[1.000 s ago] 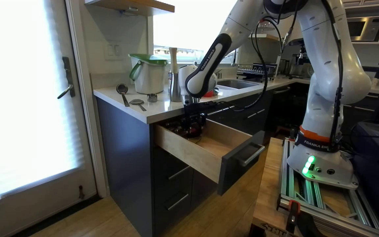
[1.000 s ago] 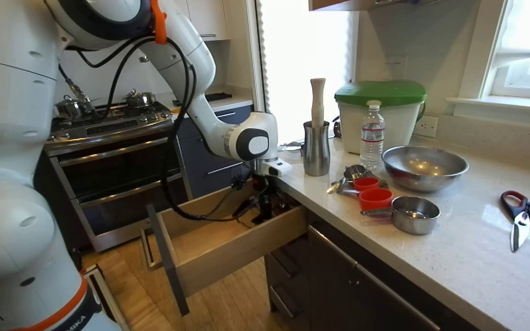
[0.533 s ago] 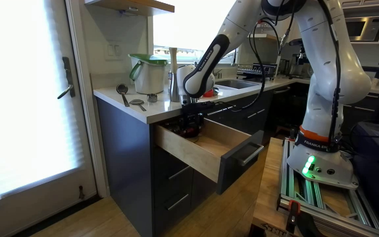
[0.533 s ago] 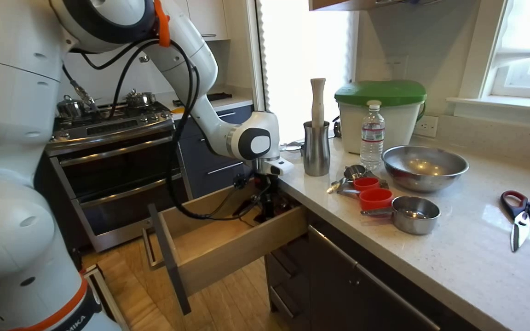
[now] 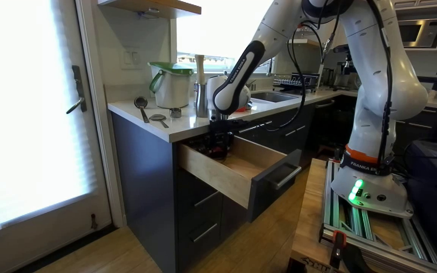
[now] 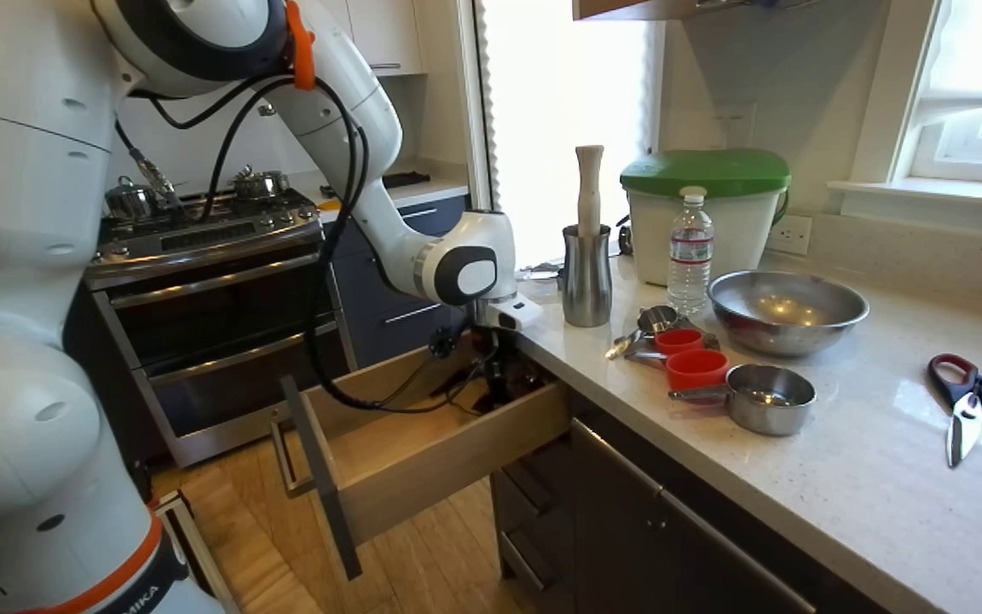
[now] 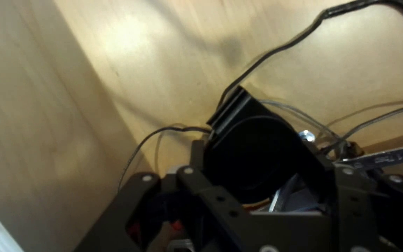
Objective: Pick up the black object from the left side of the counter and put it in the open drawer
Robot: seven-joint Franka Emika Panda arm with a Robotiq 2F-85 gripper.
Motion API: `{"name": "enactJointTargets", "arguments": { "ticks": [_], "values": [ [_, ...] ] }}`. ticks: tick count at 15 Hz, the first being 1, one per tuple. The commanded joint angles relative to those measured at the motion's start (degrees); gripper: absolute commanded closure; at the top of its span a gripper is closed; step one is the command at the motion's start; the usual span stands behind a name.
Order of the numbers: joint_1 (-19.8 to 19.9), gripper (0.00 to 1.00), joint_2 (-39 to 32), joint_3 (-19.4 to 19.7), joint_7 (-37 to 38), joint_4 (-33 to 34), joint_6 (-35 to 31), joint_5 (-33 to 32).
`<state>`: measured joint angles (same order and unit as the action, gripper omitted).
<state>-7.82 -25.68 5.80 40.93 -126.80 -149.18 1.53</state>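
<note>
The open drawer (image 5: 214, 176) has pale wooden sides and a dark front. It also shows in the other views (image 6: 457, 460) (image 7: 173, 63). My gripper (image 7: 254, 157) reaches down into its rear part, next to the edge of the white counter (image 5: 186, 129). In the wrist view a rounded black object (image 7: 247, 136) fills the space between the fingers (image 7: 197, 154), which touch it on both sides. My gripper appears shut on it, low over the drawer floor. In both exterior views the object is hard to tell from the dark gripper (image 6: 495, 388).
Thin dark wires (image 7: 271, 52) and metal tools (image 7: 390, 155) lie in the drawer around the gripper. On the counter stand a steel shaker (image 6: 586, 277), a green-lidded bin (image 6: 704, 222), a bottle (image 6: 690, 256), red cups (image 6: 696, 368) and a bowl (image 6: 785, 311).
The drawer has slid a little way in toward the cabinet. My gripper stays in the drawer's rear part, with only small shifts of the hand.
</note>
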Motion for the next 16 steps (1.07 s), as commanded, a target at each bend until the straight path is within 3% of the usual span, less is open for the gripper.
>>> {"name": "enactJointTargets", "arguments": {
  "ticks": [1,16],
  "values": [
    [1.4,0.58,-3.3,-0.2,-1.0,1.0,-6.7,2.7],
    [1.2,0.58,-1.2,2.9,-1.0,-5.4,-19.8,6.1]
  ]
}}
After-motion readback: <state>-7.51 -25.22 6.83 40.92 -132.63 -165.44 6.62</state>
